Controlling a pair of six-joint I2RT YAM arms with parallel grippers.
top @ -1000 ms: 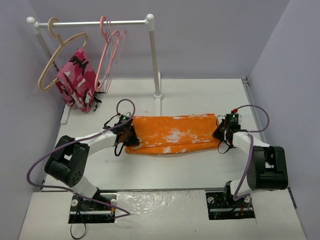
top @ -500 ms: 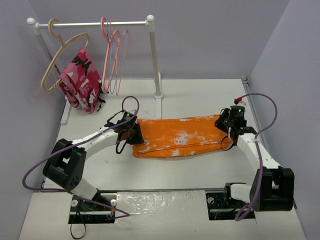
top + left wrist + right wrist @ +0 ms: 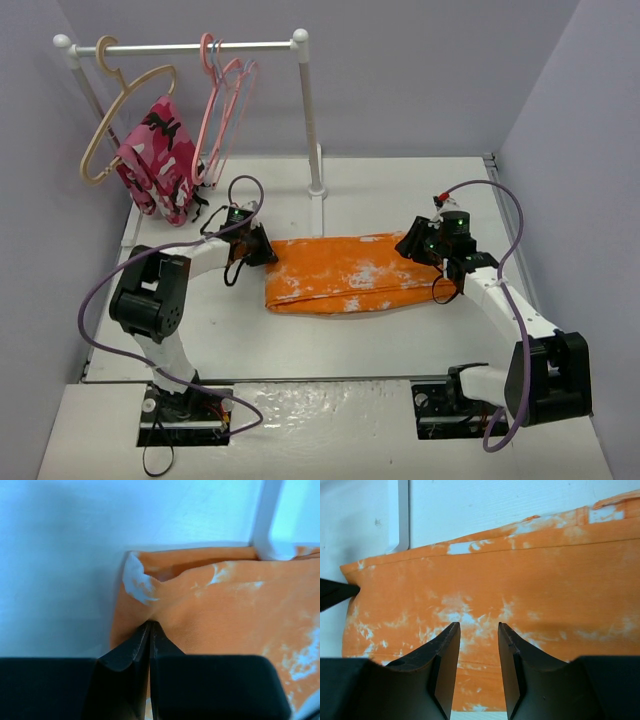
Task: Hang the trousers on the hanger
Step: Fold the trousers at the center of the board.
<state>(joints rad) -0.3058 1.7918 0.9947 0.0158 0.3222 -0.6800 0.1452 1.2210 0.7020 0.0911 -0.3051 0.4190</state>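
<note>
The orange trousers with white blotches lie folded in a band across the middle of the table. My left gripper sits at their left end, shut, and the left wrist view shows its tips pinching a puckered fold of the trousers. My right gripper hovers over the right end. In the right wrist view it stands open above the trousers with nothing between its fingers. The salmon-pink hanger hangs on the rail at the back left, far from both grippers.
A white clothes rack stands at the back, its post just behind the trousers. On its rail hang a beige hanger, a pink-and-red patterned garment and thin wire hangers. Walls close in on both sides.
The right gripper has opened, let go of the trousers' right end and moved left over them. The left arm has moved back a little towards the rack.
</note>
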